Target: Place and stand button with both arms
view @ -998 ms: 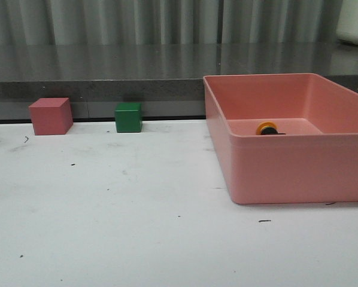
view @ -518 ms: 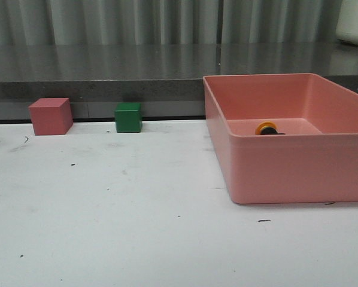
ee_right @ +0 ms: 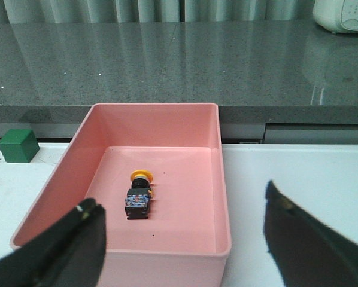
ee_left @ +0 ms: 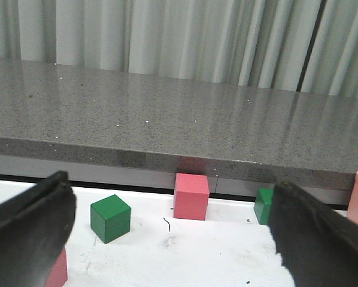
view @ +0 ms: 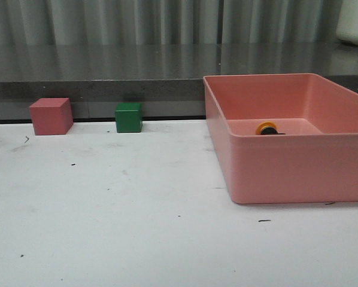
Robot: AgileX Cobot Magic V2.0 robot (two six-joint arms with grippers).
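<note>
The button (ee_right: 140, 194) lies on its side on the floor of the pink bin (ee_right: 224, 197) on the desk (view: 137, 197), yellow cap toward the far wall, untouched. Both pincers are spread wide and hold nothing: the right pincer (ee_right: 185, 251) faces the bin from the near side, and the left pincer (ee_left: 173, 239) looks toward the cubes. The task seems at its opening reach; next, the right pincer likely must descend into the bin and close across the button's blocky body.

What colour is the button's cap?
Yellow; the button lies in the pink bin, clearest in the right wrist view.
</note>
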